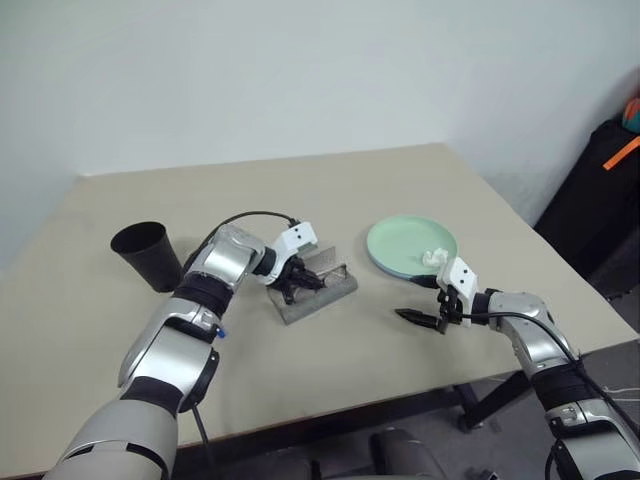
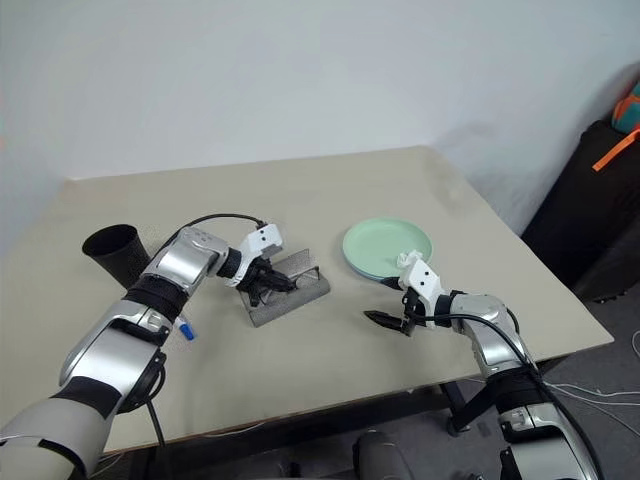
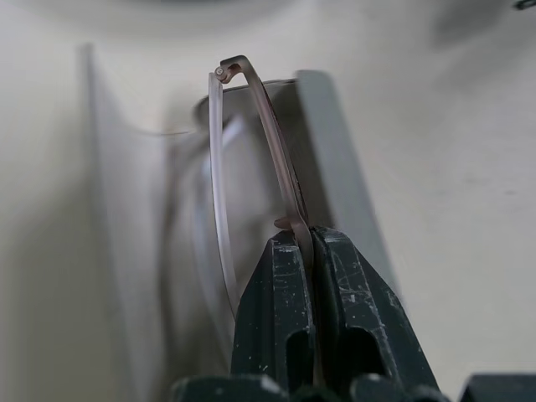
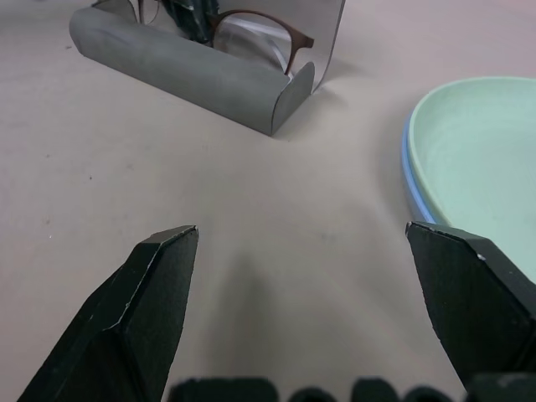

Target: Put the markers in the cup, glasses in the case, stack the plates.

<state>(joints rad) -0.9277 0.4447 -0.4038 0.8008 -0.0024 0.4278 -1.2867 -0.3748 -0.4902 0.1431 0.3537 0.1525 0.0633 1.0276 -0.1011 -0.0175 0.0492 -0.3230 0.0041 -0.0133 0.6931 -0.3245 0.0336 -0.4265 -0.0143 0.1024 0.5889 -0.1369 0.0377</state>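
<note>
Left gripper [image 1: 291, 283] angled down, fingers pinched together; right gripper [image 1: 420, 317] low, fingers spread wide.

cup [image 1: 146, 255] left, case [image 1: 318, 292] middle, plates [image 1: 411, 247] right

The glasses [image 4: 251, 38] are sitting in the open grey case [image 4: 188, 75], pinched by the closed left gripper [image 1: 291, 285]. The mint plate is lying on the blue one as stacked plates [image 1: 410, 245] just beyond the spread right gripper [image 1: 422, 318]. The black cup [image 1: 146, 255] is standing well left of the left gripper.
</note>
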